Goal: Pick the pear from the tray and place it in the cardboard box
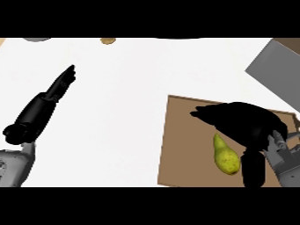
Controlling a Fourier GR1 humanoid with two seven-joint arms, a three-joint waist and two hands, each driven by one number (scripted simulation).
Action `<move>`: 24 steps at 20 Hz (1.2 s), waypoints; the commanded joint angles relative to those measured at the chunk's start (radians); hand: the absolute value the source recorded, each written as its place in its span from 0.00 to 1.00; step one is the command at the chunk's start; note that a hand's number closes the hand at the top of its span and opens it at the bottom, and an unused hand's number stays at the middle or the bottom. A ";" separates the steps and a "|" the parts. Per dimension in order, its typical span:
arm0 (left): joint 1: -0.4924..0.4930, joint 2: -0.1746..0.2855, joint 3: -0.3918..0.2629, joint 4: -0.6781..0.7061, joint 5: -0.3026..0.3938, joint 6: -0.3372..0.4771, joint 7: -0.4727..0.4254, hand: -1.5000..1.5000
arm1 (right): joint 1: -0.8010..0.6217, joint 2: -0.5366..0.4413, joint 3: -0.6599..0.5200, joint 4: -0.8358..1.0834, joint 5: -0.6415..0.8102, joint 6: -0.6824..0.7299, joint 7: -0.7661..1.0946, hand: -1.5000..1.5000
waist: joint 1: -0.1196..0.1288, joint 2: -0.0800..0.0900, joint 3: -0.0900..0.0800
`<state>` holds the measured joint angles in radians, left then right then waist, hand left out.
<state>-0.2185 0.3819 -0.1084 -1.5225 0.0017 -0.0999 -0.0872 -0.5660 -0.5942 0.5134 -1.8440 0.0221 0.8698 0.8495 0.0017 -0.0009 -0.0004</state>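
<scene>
Yellow-green pear point(225, 156) lies on the flat brown tray point(184, 145), under the open right black robot hand point(243, 123), which should lower squarely and close round its fat lower half.

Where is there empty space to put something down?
The white counter between the left hand and the tray is bare. So is the strip beyond the tray, beside the grey slab. The tray is crowded: the pear lies there, close by the right hand.
</scene>
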 commanded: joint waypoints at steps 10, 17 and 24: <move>0.047 -0.008 0.060 -0.032 -0.007 -0.078 -0.013 0.50 | 0.118 0.057 0.034 0.075 0.347 0.019 -0.145 0.00 | 0.004 0.002 0.001; 0.020 -0.058 0.080 -0.006 -0.058 -0.083 -0.015 0.50 | 0.191 0.097 -0.026 0.054 0.411 0.084 -0.215 0.00 | -0.001 0.001 0.000; 0.003 -0.102 0.079 -0.043 -0.102 -0.066 0.046 0.50 | 0.172 0.176 -0.017 0.151 0.559 0.063 -0.260 0.00 | 0.001 0.001 0.000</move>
<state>-0.2226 0.2952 -0.0380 -1.5455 -0.0791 -0.1682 -0.0551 -0.4016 -0.4500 0.4974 -1.7107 0.5039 0.9320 0.6004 0.0027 0.0002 0.0002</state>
